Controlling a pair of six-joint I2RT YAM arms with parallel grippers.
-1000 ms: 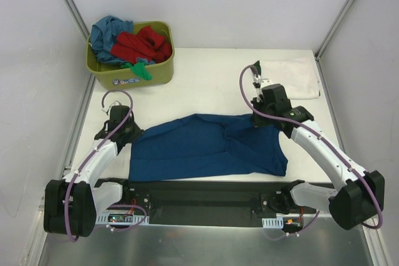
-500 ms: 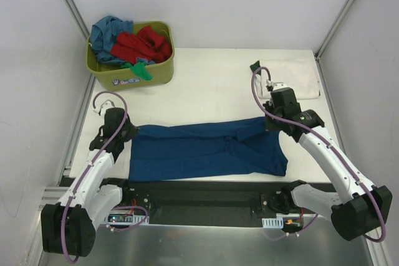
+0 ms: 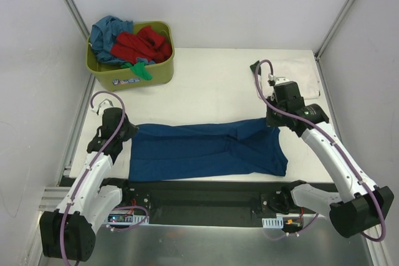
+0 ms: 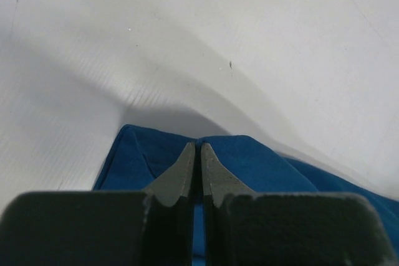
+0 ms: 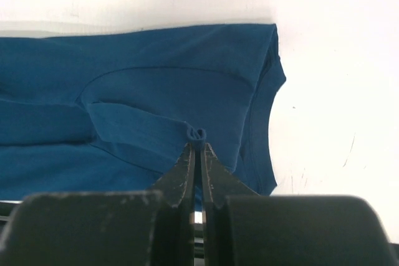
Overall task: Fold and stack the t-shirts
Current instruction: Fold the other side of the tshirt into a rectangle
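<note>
Navy t-shirt (image 3: pixel 209 151) lies spread across the near part of the white worktop (image 3: pixel 212 85), folded over on itself into a long band that runs from one arm to the other. Its neckline end is on the right side, as the right wrist view shows, with the collar curve at the cloth's right edge.

At the band's far left corner, the left end effector (image 4: pixel 195 147) is clenched on the blue cloth, with the fingertips pressed together over the folded edge. At the far right corner, the right end effector (image 5: pixel 196 147) is likewise clenched on the shirt, and a small pucker of blue fabric is bunched at its closed tips. Both corners are held up, above the worktop.

At the far right of the worktop a folded white t-shirt (image 3: pixel 299 70) lies flat, well apart from the navy one. At the far left stands an olive-green tub (image 3: pixel 159 73) holding a crumpled red t-shirt (image 3: pixel 140 43), a teal t-shirt (image 3: pixel 103 32) hanging over its left rim, and a green t-shirt (image 3: pixel 138 70) draped over its front wall.
</note>
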